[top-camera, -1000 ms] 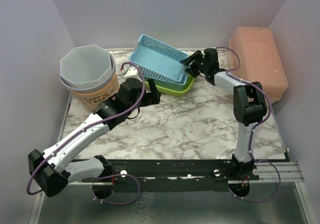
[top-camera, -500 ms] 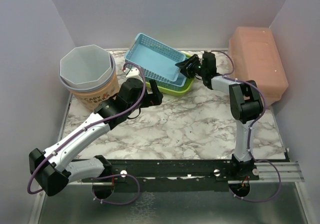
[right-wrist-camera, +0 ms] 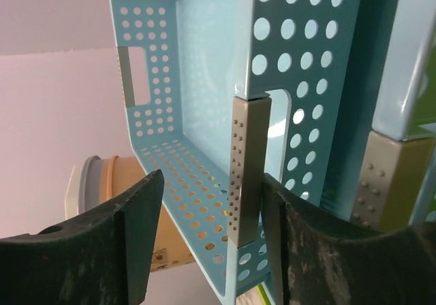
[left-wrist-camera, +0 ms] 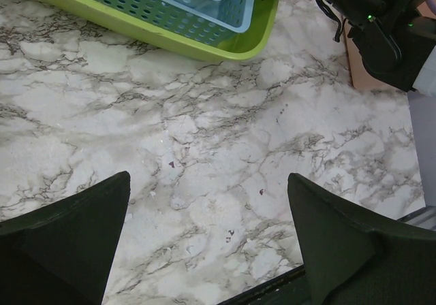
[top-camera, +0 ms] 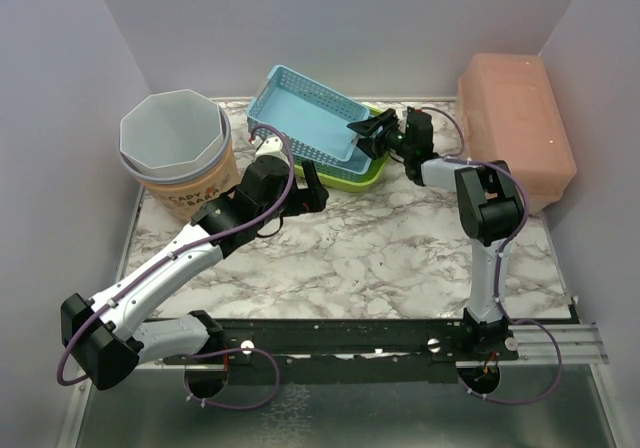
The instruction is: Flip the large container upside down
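A light-blue perforated basket (top-camera: 305, 118), the large container, lies tilted inside a green basket (top-camera: 350, 176) at the back of the table, with its left end raised. My right gripper (top-camera: 368, 133) is at its right end wall. In the right wrist view the jaws (right-wrist-camera: 211, 182) straddle that wall of the blue basket (right-wrist-camera: 197, 67). A grey strip (right-wrist-camera: 246, 169) on the wall rests against the right finger, while the left finger stands apart inside the basket. My left gripper (top-camera: 310, 190) hovers wide open over bare marble (left-wrist-camera: 208, 177), just in front of the green basket (left-wrist-camera: 204, 46).
A pink bin (top-camera: 515, 128) stands against the right wall behind my right arm. A large paper bucket (top-camera: 175, 143) with a grey liner sits at the back left. A small white block on my left wrist shows between the bucket and the baskets.
My right gripper has slid left and slightly nearer along the blue basket's end; its jaws narrowed slightly. The basket has shifted a little left. My left gripper has edged right.
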Controlling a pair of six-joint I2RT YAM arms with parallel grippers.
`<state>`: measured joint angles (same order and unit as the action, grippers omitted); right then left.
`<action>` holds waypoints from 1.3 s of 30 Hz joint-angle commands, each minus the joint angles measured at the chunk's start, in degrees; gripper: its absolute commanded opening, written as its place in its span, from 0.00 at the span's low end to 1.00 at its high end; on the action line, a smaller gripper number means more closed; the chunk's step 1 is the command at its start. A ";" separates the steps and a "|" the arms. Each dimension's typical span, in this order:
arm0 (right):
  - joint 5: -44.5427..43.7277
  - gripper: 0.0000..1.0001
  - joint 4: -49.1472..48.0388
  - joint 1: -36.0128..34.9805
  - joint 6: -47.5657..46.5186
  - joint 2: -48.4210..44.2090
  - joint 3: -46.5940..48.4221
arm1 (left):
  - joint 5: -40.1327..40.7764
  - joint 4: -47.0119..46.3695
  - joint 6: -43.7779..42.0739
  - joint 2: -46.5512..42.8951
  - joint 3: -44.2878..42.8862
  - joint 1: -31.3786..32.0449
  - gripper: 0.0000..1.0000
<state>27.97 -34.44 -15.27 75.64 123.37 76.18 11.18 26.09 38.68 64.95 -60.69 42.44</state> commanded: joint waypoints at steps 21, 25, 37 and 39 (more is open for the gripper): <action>10.29 0.28 -6.53 1.00 1.01 -2.68 -0.35 | -1.07 0.28 0.00 0.37 -0.79 -0.22 0.99; 10.09 0.23 -10.43 1.82 3.00 -5.78 -2.93 | -1.35 0.29 0.13 0.31 -0.60 -0.19 0.99; 6.69 0.16 -2.11 3.89 -2.10 -20.06 -11.55 | -1.18 0.28 -1.26 2.13 -1.39 -0.22 0.99; 4.42 0.16 -1.53 4.29 -3.18 -22.91 -16.82 | -1.41 0.28 -1.32 2.54 -1.55 -0.19 0.99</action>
<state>36.12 -39.55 -11.84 75.85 105.12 66.43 10.44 26.09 38.30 66.32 -60.73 42.44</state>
